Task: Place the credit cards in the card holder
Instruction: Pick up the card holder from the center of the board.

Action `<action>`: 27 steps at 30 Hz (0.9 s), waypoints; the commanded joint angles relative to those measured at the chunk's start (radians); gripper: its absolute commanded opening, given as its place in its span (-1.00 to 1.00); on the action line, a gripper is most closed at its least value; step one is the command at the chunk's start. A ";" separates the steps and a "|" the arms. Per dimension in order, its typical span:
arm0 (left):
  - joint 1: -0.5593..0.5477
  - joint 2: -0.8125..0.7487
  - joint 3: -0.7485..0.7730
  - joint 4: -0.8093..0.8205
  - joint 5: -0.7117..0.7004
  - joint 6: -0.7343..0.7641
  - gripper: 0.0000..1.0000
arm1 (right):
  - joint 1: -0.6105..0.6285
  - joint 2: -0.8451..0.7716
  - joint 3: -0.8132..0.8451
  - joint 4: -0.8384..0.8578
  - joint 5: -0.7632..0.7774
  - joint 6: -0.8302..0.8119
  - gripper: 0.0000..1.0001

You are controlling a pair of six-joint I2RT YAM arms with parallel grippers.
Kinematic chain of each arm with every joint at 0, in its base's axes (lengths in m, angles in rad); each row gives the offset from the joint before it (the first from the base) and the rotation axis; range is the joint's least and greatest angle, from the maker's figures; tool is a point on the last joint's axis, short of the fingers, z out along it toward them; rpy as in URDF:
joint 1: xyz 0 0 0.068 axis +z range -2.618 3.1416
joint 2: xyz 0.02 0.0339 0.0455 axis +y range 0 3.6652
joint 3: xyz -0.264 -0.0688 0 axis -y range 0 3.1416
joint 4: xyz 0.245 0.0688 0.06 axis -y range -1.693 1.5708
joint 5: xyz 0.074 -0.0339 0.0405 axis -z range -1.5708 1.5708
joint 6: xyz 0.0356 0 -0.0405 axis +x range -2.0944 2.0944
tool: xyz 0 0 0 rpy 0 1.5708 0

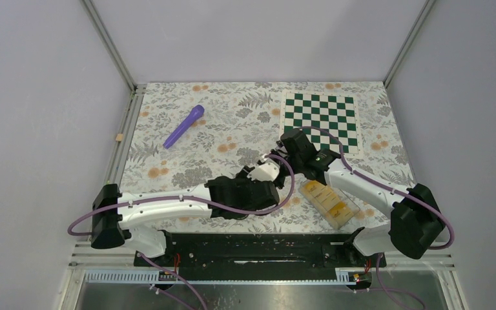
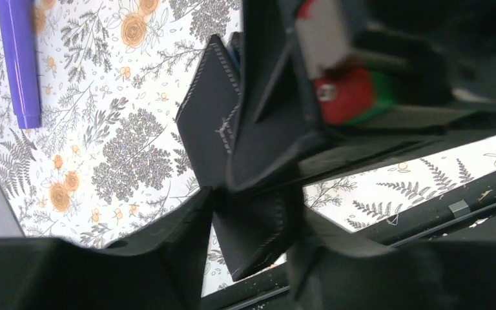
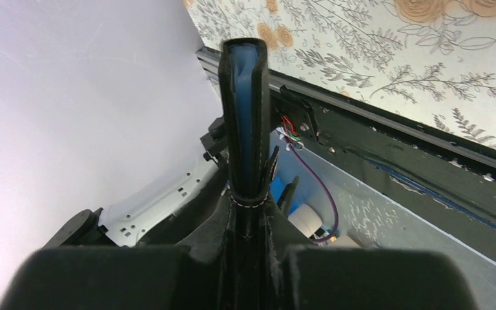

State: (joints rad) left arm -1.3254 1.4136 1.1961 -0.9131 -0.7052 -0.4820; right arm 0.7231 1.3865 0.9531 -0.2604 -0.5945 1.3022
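while the right claw (image 3: 248, 218) is clamped tight on the black card holder (image 3: 242, 129), holding it edge-on around the middle of the top view, the left claw (image 2: 252, 213) has a finger on each side of its lower corner. can't tell if it's actually gripping. yellow credit cards (image 1: 328, 201) sit in the clear box (image 1: 360, 214), lower right of centre.

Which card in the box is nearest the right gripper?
The credit card at the clear box's far-left end, closest to the right gripper; the other cards lie toward its near-right end.
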 commanded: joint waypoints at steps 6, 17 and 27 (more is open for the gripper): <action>-0.014 -0.001 0.068 -0.063 -0.130 -0.038 -1.00 | -0.002 -0.048 0.042 -0.008 -0.037 -0.026 -0.25; 0.023 -0.097 0.114 -0.025 0.128 -0.219 -1.00 | -0.075 -0.218 -0.005 -0.132 0.160 -0.167 0.79; 0.328 -0.477 -0.282 0.478 0.603 -0.526 -1.00 | -0.127 -0.430 -0.230 0.176 0.099 -0.101 0.90</action>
State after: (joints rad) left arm -1.1172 1.0962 1.0695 -0.7063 -0.3313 -0.8371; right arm 0.6010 0.9840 0.7868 -0.2771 -0.4564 1.1648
